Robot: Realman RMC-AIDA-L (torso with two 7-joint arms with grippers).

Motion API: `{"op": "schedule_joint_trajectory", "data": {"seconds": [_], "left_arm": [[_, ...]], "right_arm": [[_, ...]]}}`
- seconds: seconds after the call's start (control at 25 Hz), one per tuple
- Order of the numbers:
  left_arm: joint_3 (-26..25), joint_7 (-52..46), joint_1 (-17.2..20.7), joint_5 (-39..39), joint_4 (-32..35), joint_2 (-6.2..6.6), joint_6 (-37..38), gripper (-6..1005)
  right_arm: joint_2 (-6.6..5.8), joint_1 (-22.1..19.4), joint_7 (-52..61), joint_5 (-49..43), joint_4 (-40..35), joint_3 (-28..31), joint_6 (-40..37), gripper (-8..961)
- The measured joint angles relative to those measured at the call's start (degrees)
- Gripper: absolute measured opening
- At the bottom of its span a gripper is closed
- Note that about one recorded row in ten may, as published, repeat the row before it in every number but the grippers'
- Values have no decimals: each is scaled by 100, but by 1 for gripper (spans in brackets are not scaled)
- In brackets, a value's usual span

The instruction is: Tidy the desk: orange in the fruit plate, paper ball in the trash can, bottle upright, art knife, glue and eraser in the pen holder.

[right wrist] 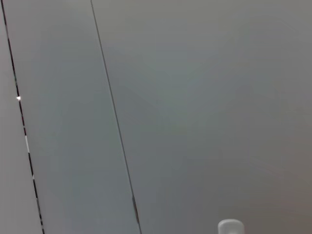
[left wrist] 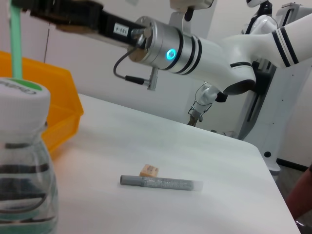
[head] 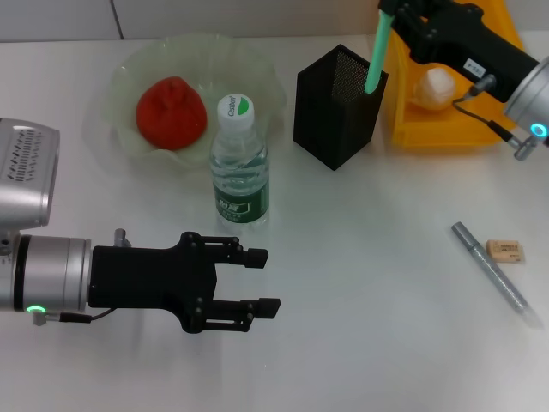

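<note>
The orange (head: 171, 112) lies in the fruit plate (head: 266, 81). The bottle (head: 240, 163) stands upright in front of the plate and fills the near corner of the left wrist view (left wrist: 24, 161). My right gripper (head: 393, 13) is shut on a thin green stick (head: 376, 51) whose lower end is outside the pen holder (head: 330, 116). The paper ball (head: 435, 86) lies in the trash can (head: 446, 133). The eraser (head: 504, 250) and a silver pen-shaped tool (head: 493, 270) lie on the table at the right. My left gripper (head: 266, 281) is open and empty, in front of the bottle.
The left wrist view shows the eraser (left wrist: 148, 170) just behind the silver tool (left wrist: 161, 183), the trash can's wall (left wrist: 48, 97) and the green stick (left wrist: 14, 44). The right wrist view shows only a grey wall panel and a rounded white tip.
</note>
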Motion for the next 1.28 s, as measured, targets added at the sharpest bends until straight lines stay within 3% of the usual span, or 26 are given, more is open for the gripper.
{"op": "schedule_joint_trajectory", "data": {"seconds": [0.36,0.48,0.8,0.92,0.96,1.04,1.08,1.12,1.16,1.24,1.28], "left_arm": [[-1,14,32,1,-10,-13,18,667],[-1,39,47,1,-20,-16,18,667],[-1,56,86,1,-28,-18,0,666],[-1,60,86,1,-30,-18,6,666],[-1,60,86,1,-30,-18,15,666],[-1,61,86,1,-29,-18,22,666],[-1,61,86,1,-29,-18,22,666],[-1,62,89,1,-22,-18,25,666],[-1,62,91,1,-21,-17,32,666],[-1,62,94,1,-21,-14,35,666],[-1,61,96,1,-20,-10,40,665]], "right_arm": [[15,56,-267,531,253,-44,-42,228],[14,62,-273,536,262,-45,-96,404],[-17,-14,-173,482,226,-68,-443,408],[-52,-139,349,170,-144,-219,-455,410],[-86,-361,1208,-468,-897,-315,-468,411],[-91,-469,1659,-829,-1308,-333,-489,412],[-95,-688,2868,-1868,-2473,-326,-655,412],[-95,-688,2868,-1868,-2473,-326,-655,413],[-81,-802,4109,-3012,-3744,-292,-962,413],[-76,-812,4563,-3461,-4148,-275,-1104,414],[-72,-745,5668,-4468,-5184,-270,-1665,415]]}}
